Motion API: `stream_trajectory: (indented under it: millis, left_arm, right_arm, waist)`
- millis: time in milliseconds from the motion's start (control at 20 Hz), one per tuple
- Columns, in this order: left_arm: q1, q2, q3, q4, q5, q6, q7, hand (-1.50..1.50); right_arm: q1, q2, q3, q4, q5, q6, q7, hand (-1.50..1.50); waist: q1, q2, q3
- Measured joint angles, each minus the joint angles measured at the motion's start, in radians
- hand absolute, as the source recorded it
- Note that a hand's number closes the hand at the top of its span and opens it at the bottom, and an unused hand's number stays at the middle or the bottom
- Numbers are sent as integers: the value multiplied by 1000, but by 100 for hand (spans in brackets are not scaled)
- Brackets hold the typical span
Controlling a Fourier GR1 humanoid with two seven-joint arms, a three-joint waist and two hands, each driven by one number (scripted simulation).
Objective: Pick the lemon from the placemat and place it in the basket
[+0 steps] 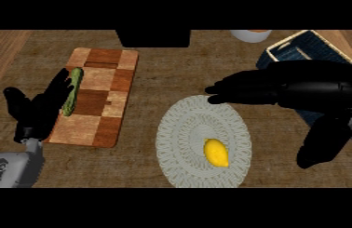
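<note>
A yellow lemon lies on the round grey placemat, toward its lower right. The dark blue basket with a pale rim stands at the back right, partly hidden behind my right hand. My right hand hovers open above the placemat's far right edge, fingers stretched to the left and thumb hanging down at the right; it is above and beyond the lemon, not touching it. At the left edge my left hand rests open, fingers up.
A checkered wooden cutting board lies left of the placemat with a green cucumber along its left edge. A black box and a white cup stand at the back edge.
</note>
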Motion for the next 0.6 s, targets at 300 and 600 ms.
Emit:
stream_trajectory:
  millis: [300,600]
  left_arm:
    - [-19,-16,8,5,-19,-1,13,0]
    - [-27,-28,26,21,-28,-15,8,0]
  right_arm:
    - [141,69,81,16,260,-137,-193,-150]
    - [215,151,161,138,410,-294,-356,-150]
  waist:
    - [5,2,0]
    - [4,2,0]
